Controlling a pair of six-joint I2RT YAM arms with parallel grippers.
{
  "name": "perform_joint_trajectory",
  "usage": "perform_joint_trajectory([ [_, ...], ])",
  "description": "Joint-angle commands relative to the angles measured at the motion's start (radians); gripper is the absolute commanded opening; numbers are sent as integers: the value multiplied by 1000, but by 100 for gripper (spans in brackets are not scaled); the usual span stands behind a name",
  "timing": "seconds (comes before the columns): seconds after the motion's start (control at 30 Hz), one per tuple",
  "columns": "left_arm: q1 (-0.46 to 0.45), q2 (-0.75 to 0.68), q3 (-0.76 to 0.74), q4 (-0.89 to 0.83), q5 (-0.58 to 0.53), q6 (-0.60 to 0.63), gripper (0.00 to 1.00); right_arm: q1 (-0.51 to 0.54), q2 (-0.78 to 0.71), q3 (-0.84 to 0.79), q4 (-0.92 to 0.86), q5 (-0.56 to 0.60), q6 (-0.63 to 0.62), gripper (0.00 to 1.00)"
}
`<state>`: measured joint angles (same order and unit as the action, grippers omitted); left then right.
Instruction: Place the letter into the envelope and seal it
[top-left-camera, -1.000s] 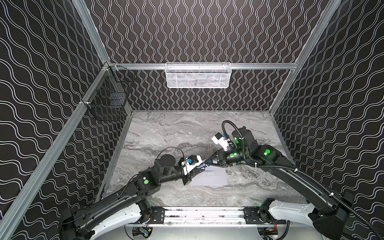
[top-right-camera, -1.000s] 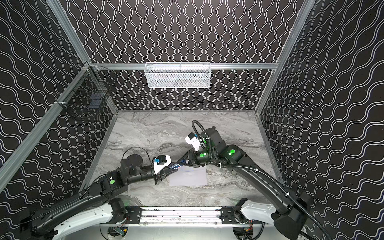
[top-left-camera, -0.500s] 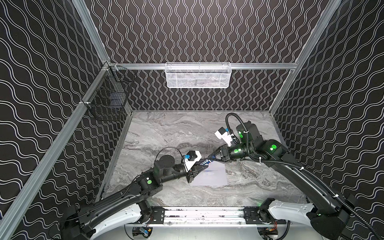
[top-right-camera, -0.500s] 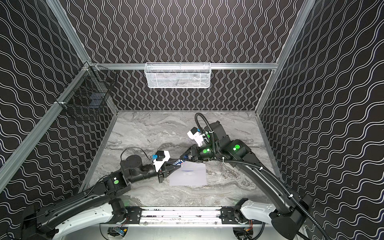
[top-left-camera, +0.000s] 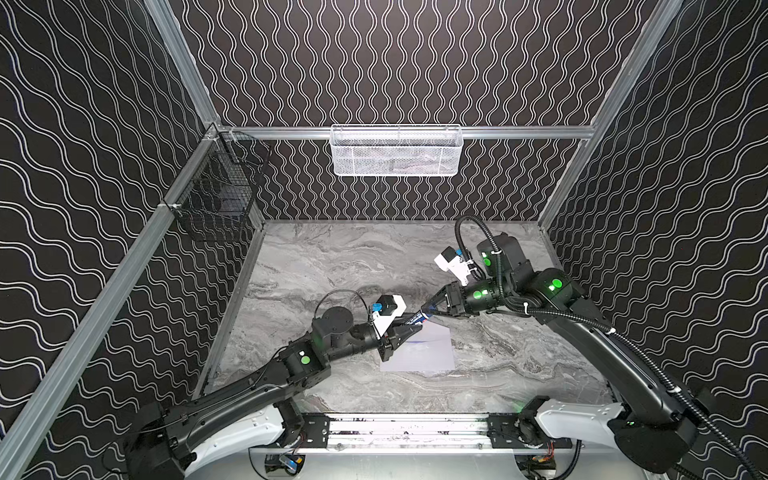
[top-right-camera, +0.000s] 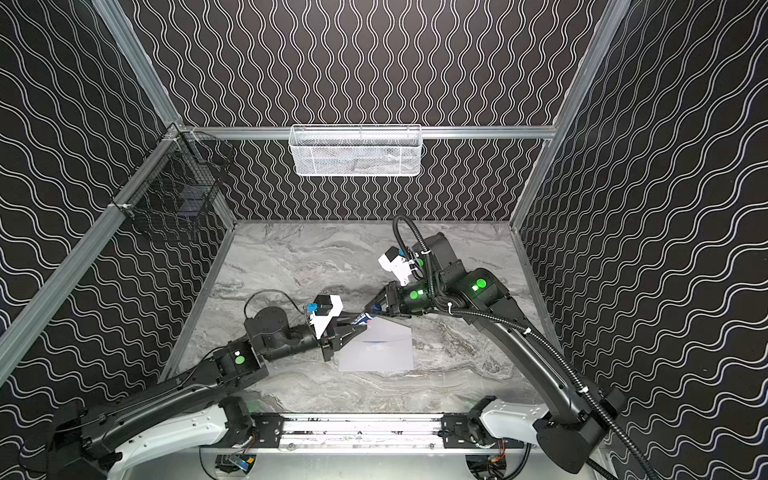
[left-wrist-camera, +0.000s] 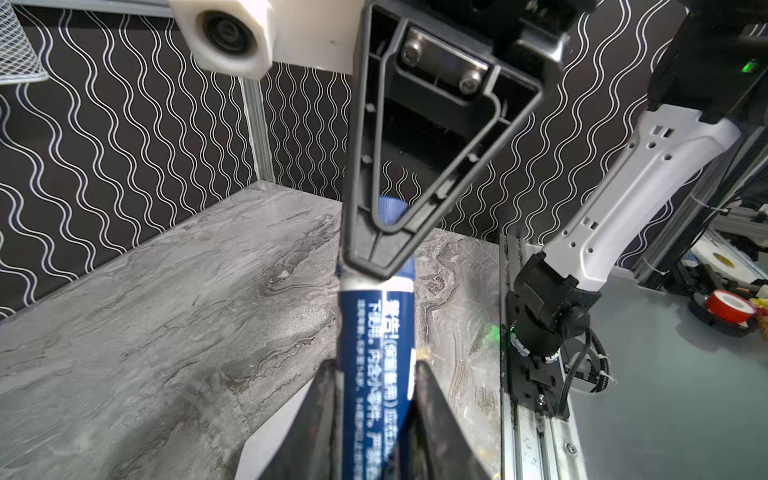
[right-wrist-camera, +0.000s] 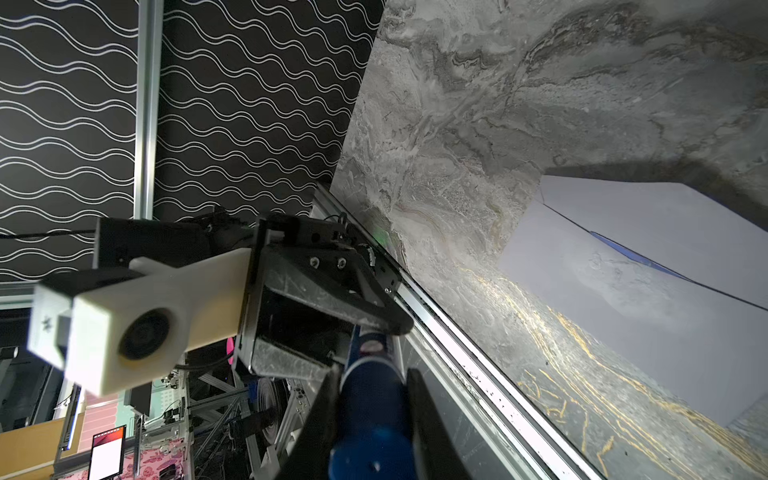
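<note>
Left gripper (top-left-camera: 415, 328) is clamped narrow on the printed blue barrel of a glue stick (top-left-camera: 417, 319). The left wrist view shows a finger on each side of the tube (left-wrist-camera: 374, 332), with white Chinese print facing the camera.

Right gripper (top-left-camera: 426, 311) is closed on the opposite end of the same stick. In the right wrist view its fingers (right-wrist-camera: 415, 399) flank the blue cylinder (right-wrist-camera: 370, 399). From the left wrist view, the ribbed blue cap sits behind one right finger's triangular frame. So both grippers hold one stick, tip to tip, roughly in line.

Envelope (top-left-camera: 419, 353) is pale grey-lavender and lies flat on the marble counter (top-left-camera: 332, 266). The flap is open and spread flat beyond the body, and the mouth line is visible in both top views (top-right-camera: 378, 353).

The stick and both sets of fingertips sit over the envelope's far left corner. The stick is raised off the paper, with the left arm coming in from the envelope's left and the right arm from beyond its far edge. The arm shadow falls across the envelope's far edge in the right wrist view (right-wrist-camera: 644, 311).

A thin blue strip (right-wrist-camera: 636, 255) runs along the mouth line. I can't tell whether that is the letter's border, and no other part of the letter is visible.

Well beyond the envelope's far edge, a white mesh basket (top-left-camera: 397, 149) hangs on the back wall. A black wire basket (top-left-camera: 216, 199) hangs on the side wall, far left of the envelope.
</note>
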<state>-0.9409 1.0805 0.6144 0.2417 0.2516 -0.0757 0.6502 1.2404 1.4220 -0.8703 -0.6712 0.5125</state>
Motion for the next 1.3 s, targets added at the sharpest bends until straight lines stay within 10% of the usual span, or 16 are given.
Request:
perform_joint_trajectory([
  [0.0,5,25,-25,-467,-101,-65,0,-26,-8,84,99,-44,-42,0],
  [1.27,5,30,-30,-464,-89,-72,0,-61,56,238,-54,4,-140,0],
])
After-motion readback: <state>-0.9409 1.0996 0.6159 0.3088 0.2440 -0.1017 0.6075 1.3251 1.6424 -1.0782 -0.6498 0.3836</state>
